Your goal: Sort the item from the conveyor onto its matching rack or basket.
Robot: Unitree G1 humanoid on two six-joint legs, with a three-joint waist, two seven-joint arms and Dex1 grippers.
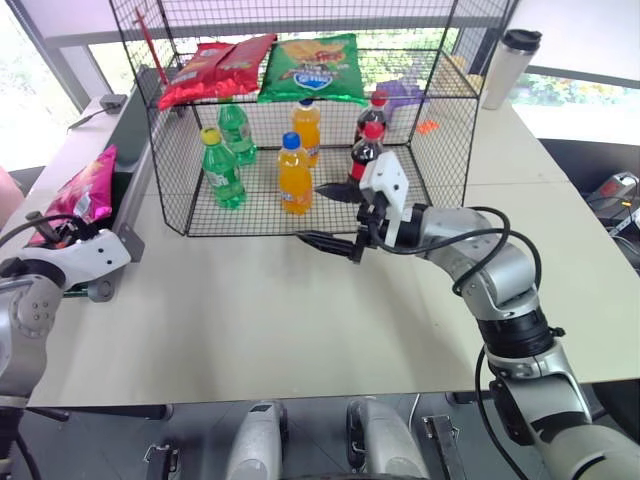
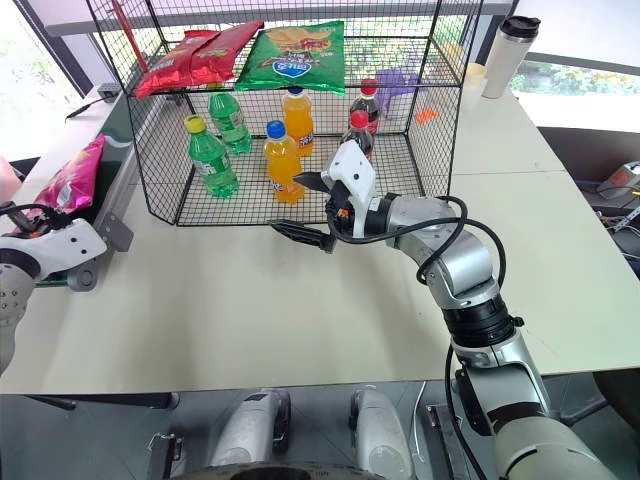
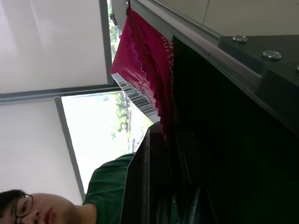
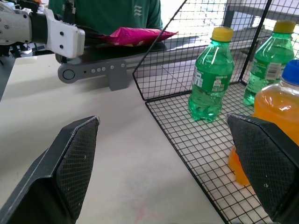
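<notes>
Where the conveyor runs along the bench's left edge, the pink crisp bag lies on the belt with its near end at the left gripper, whose fingers are closed on that end, as the left wrist view shows. Further right, the black wire rack stands toward the bench's far edge. At its near edge hovers the right gripper, spread wide and empty.

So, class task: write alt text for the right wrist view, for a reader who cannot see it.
Two open black fingers frame a white table and a black wire rack holding green bottles and an orange one. Beyond, the left gripper meets a pink crisp bag.
</notes>
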